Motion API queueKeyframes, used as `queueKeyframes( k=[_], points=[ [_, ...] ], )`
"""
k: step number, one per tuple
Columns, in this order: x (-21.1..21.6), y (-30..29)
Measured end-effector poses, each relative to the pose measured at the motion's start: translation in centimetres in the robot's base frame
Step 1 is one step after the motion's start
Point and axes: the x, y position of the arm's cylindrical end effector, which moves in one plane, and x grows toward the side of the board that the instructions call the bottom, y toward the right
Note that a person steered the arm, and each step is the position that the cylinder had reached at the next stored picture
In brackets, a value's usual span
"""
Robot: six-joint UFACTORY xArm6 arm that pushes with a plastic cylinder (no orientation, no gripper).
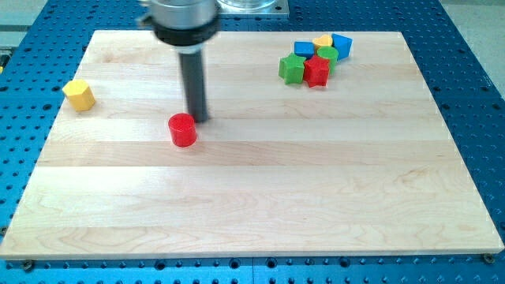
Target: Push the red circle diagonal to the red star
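My tip point(198, 118) is sitting on the wooden tabletop point(252, 197), just above and to the right of the red circle point(182, 130), very close to it. There is no gripper here, only a dark rod, so nothing is being held. The red star point(317, 71) is lying far off at the view's top right, packed in with a green block point(292, 69), another green block point(327, 54), two blue blocks point(304, 49) point(342, 44) and a yellow block point(322, 39). A yellow hexagon point(79, 95) is sitting alone at the left.

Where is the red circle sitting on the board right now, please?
The red circle sits left of the board's centre, just below-left of my tip, far from the red star in the cluster at the view's upper right.
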Motion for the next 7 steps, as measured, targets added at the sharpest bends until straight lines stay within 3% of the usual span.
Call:
queueKeyframes(
  k=[1, 2, 3, 4, 5, 7],
  points=[
    [0.8, -6.5],
    [5.6, -2.8],
    [4.1, 11.9],
    [2.1, 15.6],
    [2.1, 8.5],
    [-0.6, 23.0]
  ],
)
